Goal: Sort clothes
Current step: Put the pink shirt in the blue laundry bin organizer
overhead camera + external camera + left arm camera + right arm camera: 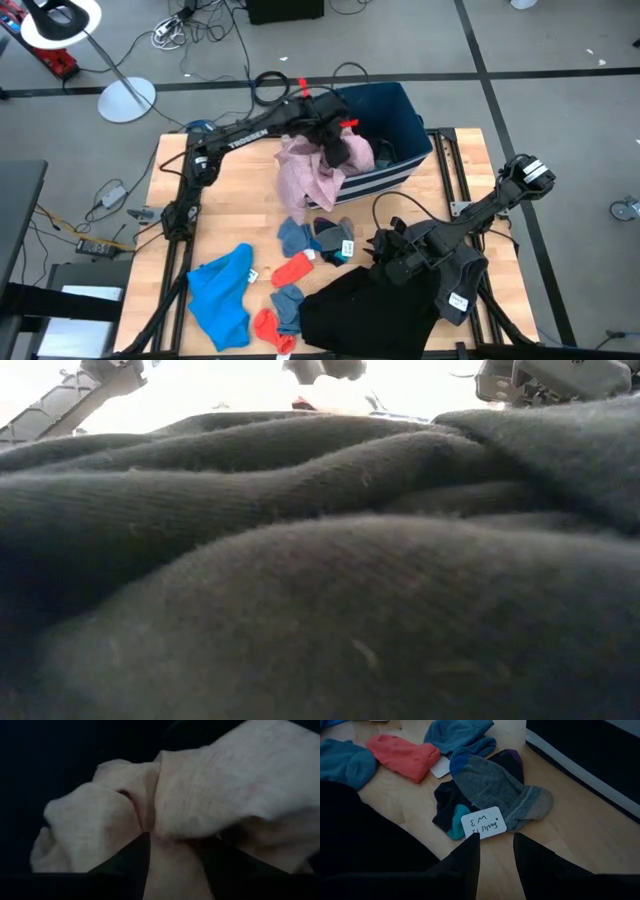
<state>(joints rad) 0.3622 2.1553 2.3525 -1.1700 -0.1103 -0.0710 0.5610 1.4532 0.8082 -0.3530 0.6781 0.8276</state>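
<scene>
My left tool (335, 135) part open at pink garment (305, 170) over the bin (405, 125), right tool (495, 842) released near grey sock (497, 790)

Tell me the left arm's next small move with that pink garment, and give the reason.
Probably settle the open fingers around it and close on it. The left claw is still part open at the pink garment, which hangs over the bin's front edge, its lower end on the table. The right claw hovers over the tagged grey sock.
</scene>
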